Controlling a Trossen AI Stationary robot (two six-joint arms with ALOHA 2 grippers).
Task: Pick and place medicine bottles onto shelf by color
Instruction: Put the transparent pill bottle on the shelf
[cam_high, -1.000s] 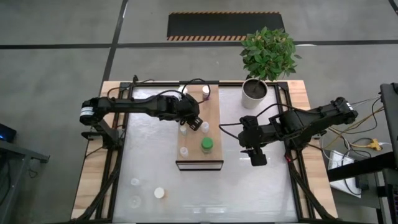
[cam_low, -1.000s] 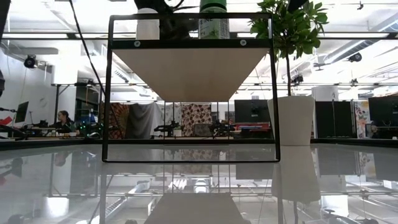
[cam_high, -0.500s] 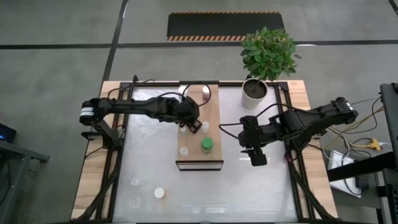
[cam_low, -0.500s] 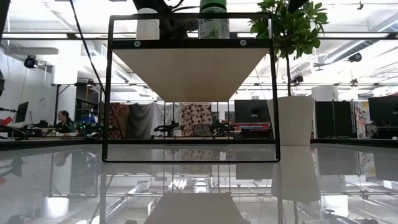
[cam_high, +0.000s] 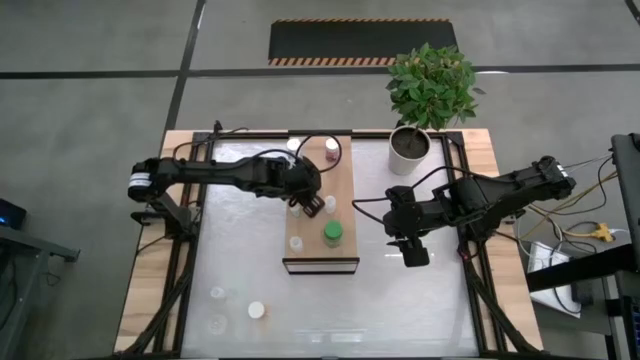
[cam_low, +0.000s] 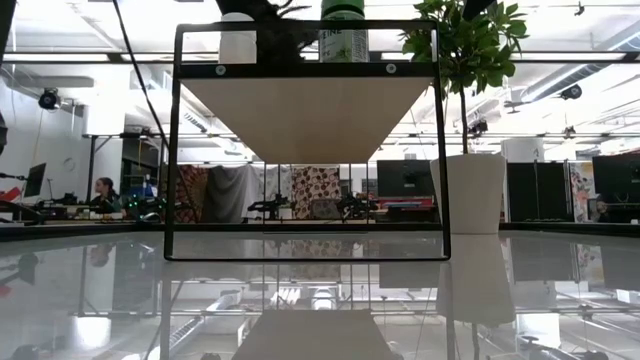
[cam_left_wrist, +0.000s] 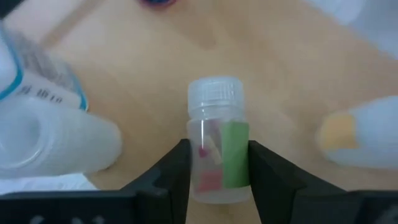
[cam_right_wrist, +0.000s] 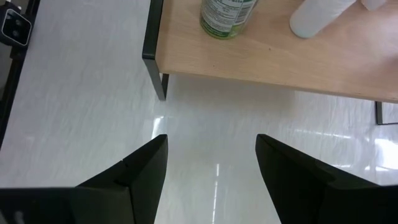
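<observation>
Reaching across the light-wood shelf (cam_high: 322, 215), the left claw (cam_high: 311, 196) has its two dark fingers (cam_left_wrist: 176, 169) pressed against either side of a small clear bottle (cam_left_wrist: 218, 149) with a ribbed white cap and a green label, so the claw is clamped on it; the bottle stands upright on the plank between the fingertips. Just beside that claw on one side lies a larger white bottle (cam_left_wrist: 46, 134) with a printed label, and on the other side a white bottle with a tan top (cam_left_wrist: 357, 138). Beyond the claw, toward the far end of the shelf, sits a maroon bottle (cam_high: 331, 153), and nearer the shelf's dark front edge stands the wider green-topped bottle (cam_high: 332, 234). The right claw (cam_high: 414, 255) hangs over the glossy white desk (cam_high: 400, 310) off the shelf's side, fingers spread apart with nothing between them; ahead of it the shelf corner carries the green-labelled bottle. Well apart from both claws, three small bottles (cam_high: 256, 310) rest near the desk's front left corner. A potted plant (cam_high: 428, 92) stands behind the right arm.
</observation>
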